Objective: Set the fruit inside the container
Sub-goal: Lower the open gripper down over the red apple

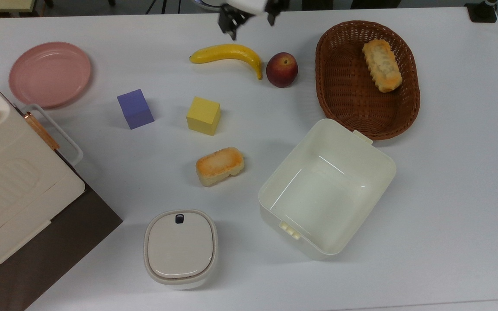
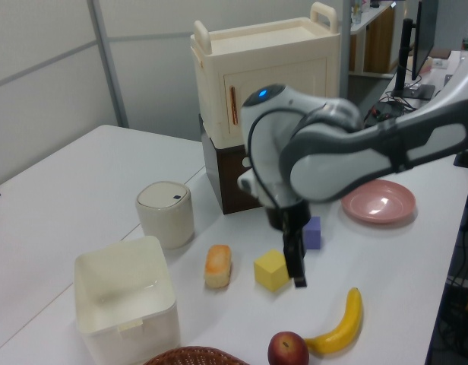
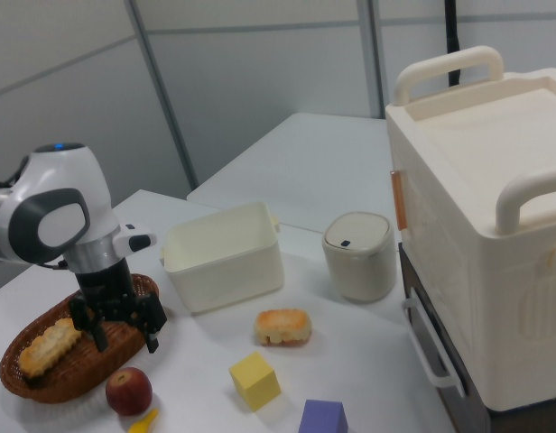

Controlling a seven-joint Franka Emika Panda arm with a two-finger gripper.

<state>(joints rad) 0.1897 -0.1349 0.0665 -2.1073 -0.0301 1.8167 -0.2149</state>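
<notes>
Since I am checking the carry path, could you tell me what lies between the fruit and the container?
In the top view, the stretch from the fruit to the container is bare white table; the wicker basket sits just beside it on the top view's right.

White table (image 2: pixel 82 175) stands before pale grey panelled walls (image 3: pixel 260 81). Beyond the table, a desk with what appears to be a monitor (image 2: pixel 424 38). Lighting even.

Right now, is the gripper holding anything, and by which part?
Nothing is held. The gripper hangs open and empty in the air above the table, and the fruit sits untouched on the table beside the banana.
</notes>
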